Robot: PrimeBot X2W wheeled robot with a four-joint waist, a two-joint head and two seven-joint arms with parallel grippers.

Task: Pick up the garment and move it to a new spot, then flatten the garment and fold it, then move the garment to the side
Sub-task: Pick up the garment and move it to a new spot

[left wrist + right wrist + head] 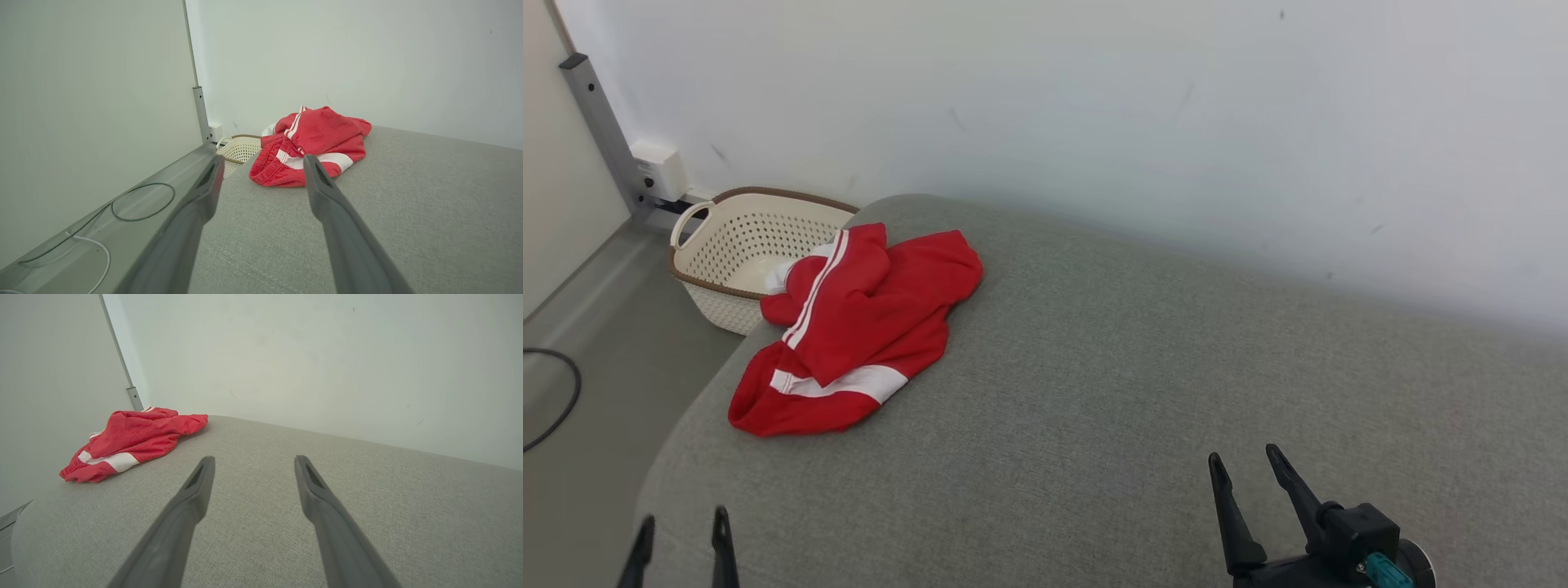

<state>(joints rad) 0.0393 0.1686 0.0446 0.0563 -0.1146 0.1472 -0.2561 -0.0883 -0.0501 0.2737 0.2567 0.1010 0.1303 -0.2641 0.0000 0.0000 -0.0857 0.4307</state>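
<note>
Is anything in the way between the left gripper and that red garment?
Nothing visible. Only bare grey cushion lies between the open left gripper and the crumpled red garment. The basket sits beyond the garment, out of the path.

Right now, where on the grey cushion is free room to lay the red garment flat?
The cushion is bare from the red garment rightward, along the wall, and down to the right gripper. A smaller bare strip lies between the garment and the left gripper. Crowded: the far left corner, garment by basket.
</note>
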